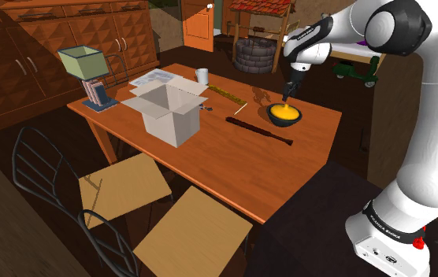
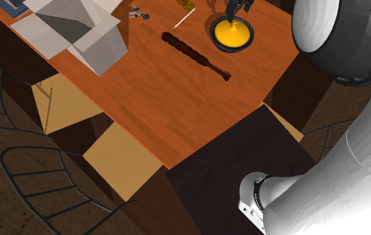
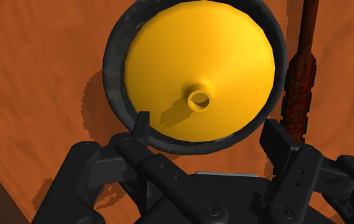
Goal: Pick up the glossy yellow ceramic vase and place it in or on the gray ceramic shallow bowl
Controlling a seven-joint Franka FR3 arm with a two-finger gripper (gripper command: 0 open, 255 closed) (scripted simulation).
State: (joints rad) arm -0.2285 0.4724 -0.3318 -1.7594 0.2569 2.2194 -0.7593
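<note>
- Wrist view: the vase [image 3: 201, 63] sits inside the bowl [image 3: 113, 63], covering its floor.
- The gripper [image 3: 207, 124] hangs just above the bowl, jaws wide, touching nothing.
- Placement looks done; the next move should be a straight rise off the bowl.
- Lettering on the arm's base [image 1: 387, 228] seems to read FRANKA EMIKA.

White arm [image 1: 414, 149] of fat, rounded tubular links; dark grey caps [image 1: 387, 27] at the joints; a dark ring [image 2: 258, 192] round the lowest link; white lettering [image 1: 384, 228] on the dark ring there; a small red knob [image 1: 421, 242] beside it; all-black gripper [image 3: 207, 126], its blocky body set with round screws [image 3: 212, 207] and rows of small holes; two slim fingers [image 3: 141, 126] with flat tips.
</note>
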